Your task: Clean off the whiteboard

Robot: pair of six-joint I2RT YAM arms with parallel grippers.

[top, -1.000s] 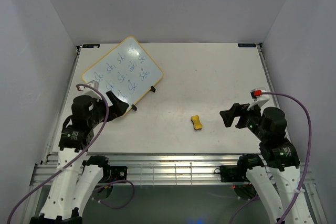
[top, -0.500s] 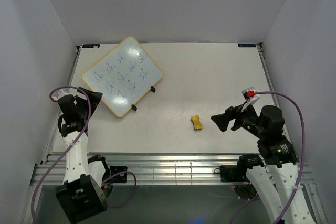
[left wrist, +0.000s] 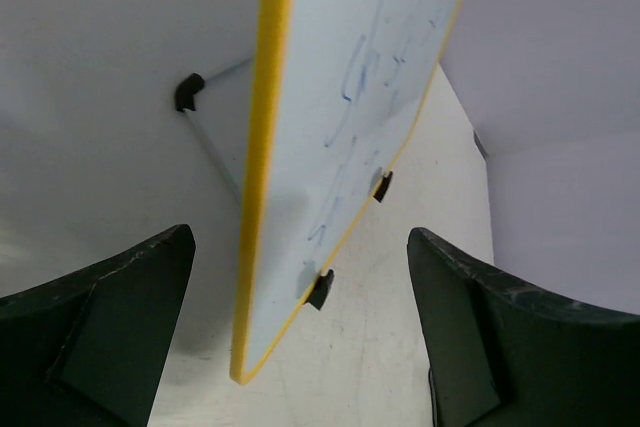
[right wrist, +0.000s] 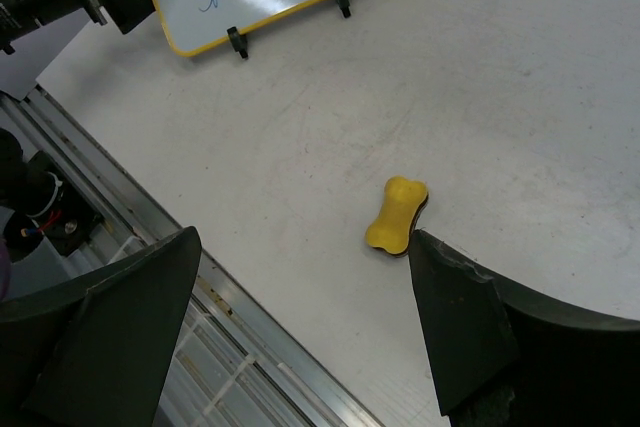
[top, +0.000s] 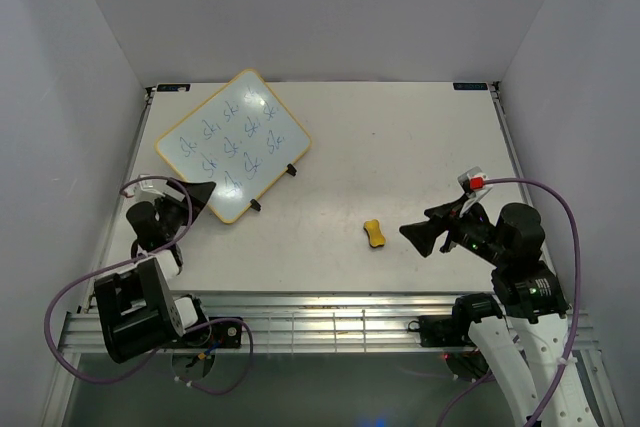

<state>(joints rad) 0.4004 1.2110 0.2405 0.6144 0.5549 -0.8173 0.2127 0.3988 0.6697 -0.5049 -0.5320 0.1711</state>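
The whiteboard (top: 232, 145) rests at the back left of the table, yellow-framed, on small black feet, covered in blue handwriting. My left gripper (top: 190, 197) is open just off the board's near-left corner, not touching it. In the left wrist view the whiteboard (left wrist: 350, 97) is seen nearly edge-on, its lower corner ahead of and between the open left gripper (left wrist: 300, 332). A small yellow eraser (top: 375, 234) lies on the table. My right gripper (top: 420, 235) hovers open just right of it, holding nothing. The right wrist view shows the eraser (right wrist: 396, 215) beside the right finger (right wrist: 470, 327).
White walls close in the table (top: 400, 147) on the left, back and right. An aluminium rail (top: 330, 322) runs along the near edge. Purple cables (top: 565, 207) loop from both wrists. The left arm's base link (top: 130, 312) is folded low at the front left corner.
My left arm has pulled back from the whiteboard's near corner, down and left, and folded low. My right gripper has moved a little left toward the eraser. Board and eraser have not moved.
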